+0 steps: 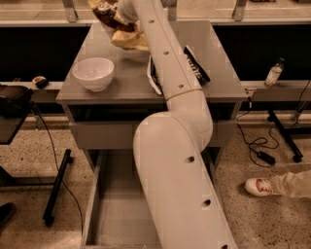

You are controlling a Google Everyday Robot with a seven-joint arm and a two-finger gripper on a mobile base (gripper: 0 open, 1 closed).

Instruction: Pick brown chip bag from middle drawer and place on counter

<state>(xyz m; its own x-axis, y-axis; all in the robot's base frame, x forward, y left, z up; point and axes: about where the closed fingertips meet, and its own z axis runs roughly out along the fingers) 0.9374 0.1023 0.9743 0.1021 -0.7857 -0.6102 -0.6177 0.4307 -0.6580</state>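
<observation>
My gripper point(114, 8) is at the top of the camera view, over the back left of the counter point(121, 83). It is opening to let go of the brown chip bag point(127, 39), a crinkly brown and cream bag that is just above the counter, behind the white bowl point(94, 73). My white arm point(180, 146) runs up the middle of the view. The middle drawer point(116, 214) stands pulled open below, and its grey floor shows bare to the left of the arm. The arm hides the drawer's right part.
A dark blue and black snack bag point(195, 65) lies on the counter's right half, partly behind my arm. A plastic bottle point(273, 74) stands on a ledge at right. A person's shoe point(262, 186) and cables are on the floor at right. A black stand point(56, 189) is at left.
</observation>
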